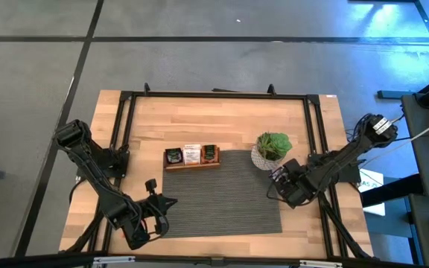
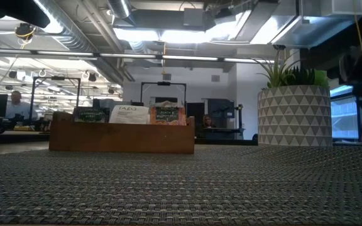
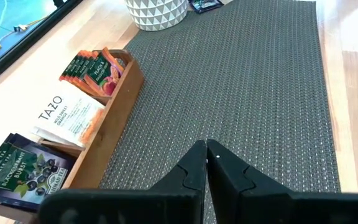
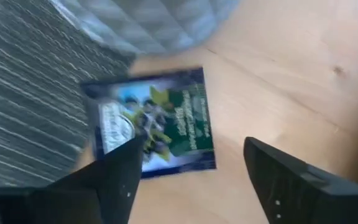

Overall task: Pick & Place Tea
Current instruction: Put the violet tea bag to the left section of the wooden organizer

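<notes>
A wooden tray (image 1: pixel 191 164) at the grey mat's far edge holds tea sachets on edge: dark ones (image 3: pixel 23 171), a white one (image 3: pixel 67 115) and orange ones (image 3: pixel 98 71). One dark sachet (image 4: pixel 154 121) lies flat on the wood by the mat's right edge, next to the plant pot. My right gripper (image 4: pixel 191 149) hangs open just over it, pointing steeply down, one finger (image 4: pixel 120 174) in front of the sachet's near corner. My left gripper (image 3: pixel 206 155) is shut and holds nothing, above the mat's near left part.
The potted plant (image 1: pixel 272 149) in its white patterned pot (image 2: pixel 294 113) stands right beside the loose sachet, at the mat's far right corner. The woven mat (image 1: pixel 222 193) stretches bare between both arms. A black frame (image 1: pixel 214 95) runs around the table top.
</notes>
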You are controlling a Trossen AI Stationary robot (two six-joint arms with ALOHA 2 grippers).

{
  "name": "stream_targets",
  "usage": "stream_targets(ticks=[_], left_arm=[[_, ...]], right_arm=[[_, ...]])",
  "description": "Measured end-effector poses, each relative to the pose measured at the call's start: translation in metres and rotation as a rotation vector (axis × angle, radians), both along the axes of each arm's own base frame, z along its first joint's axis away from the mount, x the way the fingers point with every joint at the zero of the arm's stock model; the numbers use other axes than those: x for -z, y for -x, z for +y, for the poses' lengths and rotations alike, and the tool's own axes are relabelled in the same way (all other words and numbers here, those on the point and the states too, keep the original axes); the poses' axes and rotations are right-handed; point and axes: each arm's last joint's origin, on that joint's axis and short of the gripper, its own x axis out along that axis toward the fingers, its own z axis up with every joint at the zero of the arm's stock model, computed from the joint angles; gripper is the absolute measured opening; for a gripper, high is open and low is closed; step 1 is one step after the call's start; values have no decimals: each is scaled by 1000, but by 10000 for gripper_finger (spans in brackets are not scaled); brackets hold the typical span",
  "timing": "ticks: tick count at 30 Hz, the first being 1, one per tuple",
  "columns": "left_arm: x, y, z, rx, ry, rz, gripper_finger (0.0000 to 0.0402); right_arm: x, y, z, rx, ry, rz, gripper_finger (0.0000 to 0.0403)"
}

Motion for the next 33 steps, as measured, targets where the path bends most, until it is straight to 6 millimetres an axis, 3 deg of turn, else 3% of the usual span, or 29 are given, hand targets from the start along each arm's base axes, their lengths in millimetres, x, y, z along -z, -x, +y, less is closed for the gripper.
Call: stream_targets(ticks=[7, 18, 24, 33], left_arm=[[0, 0, 0, 0, 1, -1, 12], [0, 0, 0, -3, 8, -5, 12], [0, 0, -1, -5, 14, -8, 10], [0, 0, -1, -4, 15, -7, 13]], right_arm=[[16, 2, -8, 16, -23, -14, 270], [26, 5, -11, 4, -66, -31, 152], [19, 3, -9, 8, -74, 22, 87], [11, 4, -6, 8, -86, 94, 20]])
